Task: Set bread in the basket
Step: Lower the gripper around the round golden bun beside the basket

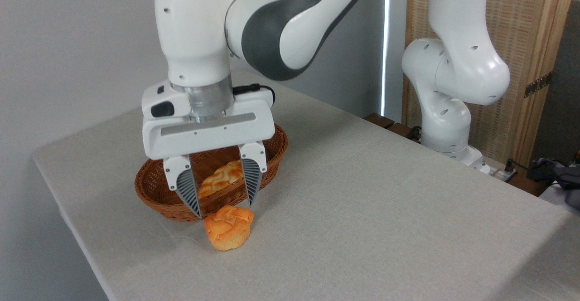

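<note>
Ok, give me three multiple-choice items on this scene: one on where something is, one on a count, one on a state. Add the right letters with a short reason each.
1. Where does the small round bun lie?
A. in the basket
B. on the table, just in front of the basket
C. between the closed fingers

2. How many pieces of bread lie inside the basket?
A. none
B. one
C. three

3. How does the gripper stand?
A. open, empty, fingers pointing down
B. shut on the bun
C. shut on the basket's rim

Answers:
1 B: the bun rests on the table outside the wicker rim.
2 B: only the braided loaf lies in it.
3 A: the two fingers are spread apart above the bun with nothing between them.
</note>
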You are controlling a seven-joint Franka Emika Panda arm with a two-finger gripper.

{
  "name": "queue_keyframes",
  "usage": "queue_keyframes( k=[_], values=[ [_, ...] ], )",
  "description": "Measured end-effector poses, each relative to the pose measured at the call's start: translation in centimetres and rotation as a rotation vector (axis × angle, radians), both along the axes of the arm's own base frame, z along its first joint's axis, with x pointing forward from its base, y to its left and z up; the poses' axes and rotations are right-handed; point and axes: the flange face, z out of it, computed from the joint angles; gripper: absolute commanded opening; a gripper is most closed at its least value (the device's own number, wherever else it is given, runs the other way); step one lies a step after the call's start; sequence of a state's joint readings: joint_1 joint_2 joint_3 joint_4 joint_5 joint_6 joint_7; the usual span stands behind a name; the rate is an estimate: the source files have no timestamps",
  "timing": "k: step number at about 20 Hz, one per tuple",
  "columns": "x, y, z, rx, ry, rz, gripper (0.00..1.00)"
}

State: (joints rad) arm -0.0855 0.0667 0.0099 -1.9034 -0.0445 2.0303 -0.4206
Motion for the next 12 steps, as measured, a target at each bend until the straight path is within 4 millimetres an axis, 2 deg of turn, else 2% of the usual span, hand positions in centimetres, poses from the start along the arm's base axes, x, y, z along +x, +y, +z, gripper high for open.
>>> queue_keyframes(
  k=[5,12],
  values=[
    [0.2,0.1,-2.6,0.002,0.017,0.003,1.0],
    [0.4,0.1,-3.4,0.001,-0.007,0.005,1.0]
  ],
)
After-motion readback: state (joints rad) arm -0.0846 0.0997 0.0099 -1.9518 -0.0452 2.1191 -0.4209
